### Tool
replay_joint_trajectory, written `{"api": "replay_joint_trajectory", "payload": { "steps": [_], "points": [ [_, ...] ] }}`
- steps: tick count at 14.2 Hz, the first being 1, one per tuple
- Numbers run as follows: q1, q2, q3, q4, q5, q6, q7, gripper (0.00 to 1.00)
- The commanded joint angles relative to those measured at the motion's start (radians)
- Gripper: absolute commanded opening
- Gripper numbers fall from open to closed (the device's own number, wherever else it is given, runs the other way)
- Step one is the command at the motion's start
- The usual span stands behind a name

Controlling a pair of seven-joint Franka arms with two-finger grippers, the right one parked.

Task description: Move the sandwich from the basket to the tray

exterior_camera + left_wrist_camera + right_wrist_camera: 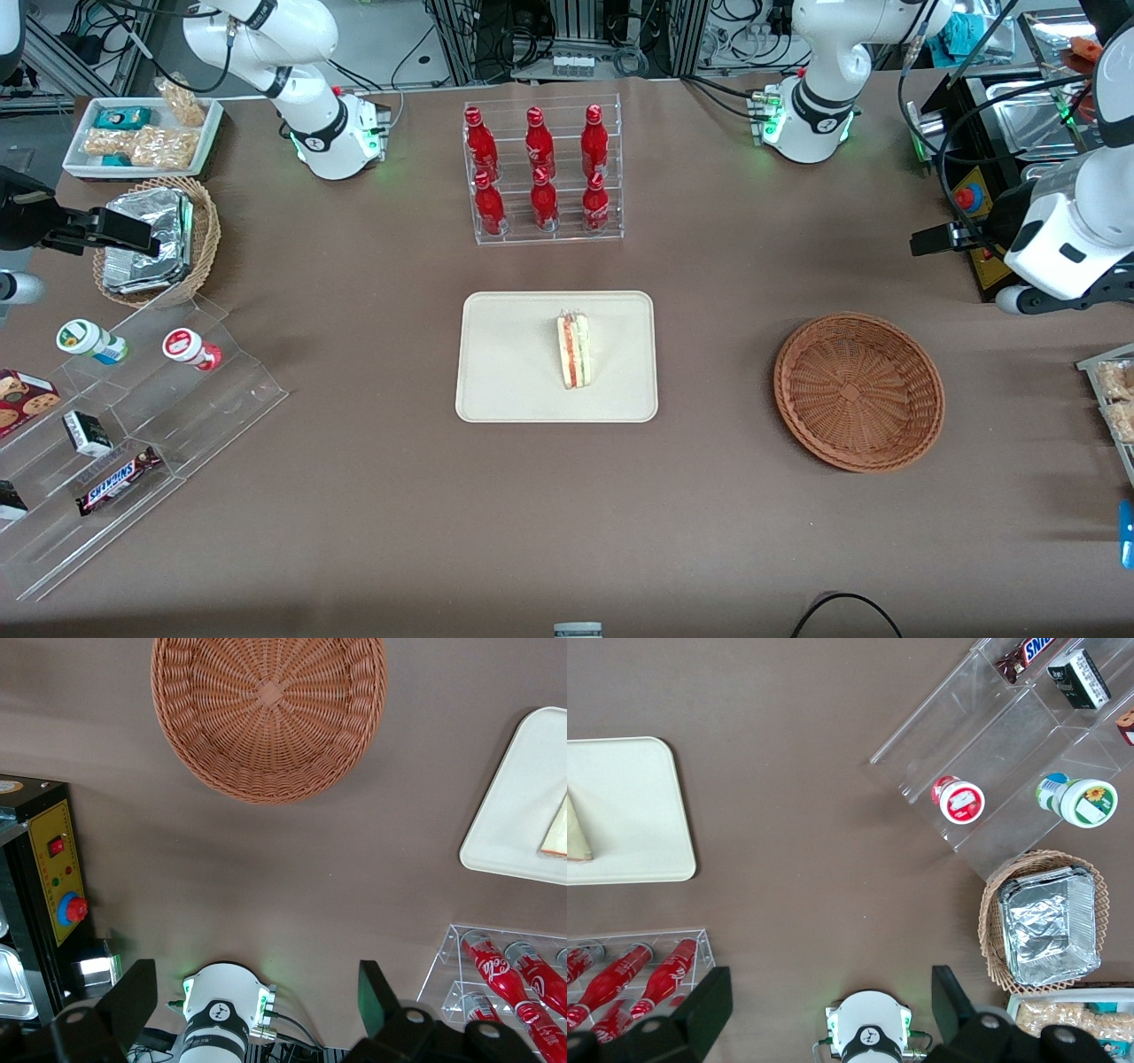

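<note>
**A:** Where's your sandwich [574, 350] sitting?

**B:** On the cream tray [505, 363], a little toward the working arm's end from the tray's middle. You can see its long axis running from the tray's edge nearest the front camera toward the bottle rack [542, 173], with the wide end pointing at the rack and the narrow tip closer to the camera.

**A:** And how does it look to you?

**B:** A small wedge of white bread lying with its cut face up, so you get stripes along its length: an orange-red layer, pale bread, then a green layer. It covers only a small part of the tray.

**A:** What about the basket [858, 391]?

**B:** The reddish-brown wicker basket stands apart from the tray, toward the working arm's end of the table [354, 496], and you can see straight down to its woven bottom.

**A:** Where's your gripper [257, 1005]?

**B:** High above the table, well away from the tray, farther from the front camera than the basket. Its two fingers [133, 997] are spread wide with nothing between them.
</note>
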Motion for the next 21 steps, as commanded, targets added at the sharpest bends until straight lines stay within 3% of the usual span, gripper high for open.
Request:
{"api": "replay_joint_trajectory", "payload": {
  "steps": [1,6,8,9,11,21],
  "points": [
    [-0.002,-0.004,-0.02,0.019,0.016,-0.007,-0.013,1.0],
    [0.042,-0.034,-0.073,0.028,0.019,-0.01,-0.012,1.0],
    [0.244,-0.069,-0.276,0.0,0.017,-0.011,-0.013,1.0],
    [0.297,-0.092,-0.34,-0.033,0.022,-0.016,-0.013,1.0],
    [0.27,-0.123,-0.339,-0.073,0.049,-0.019,-0.018,1.0],
    [0.225,-0.18,-0.312,-0.098,0.052,-0.042,-0.038,1.0]
  ]
}}
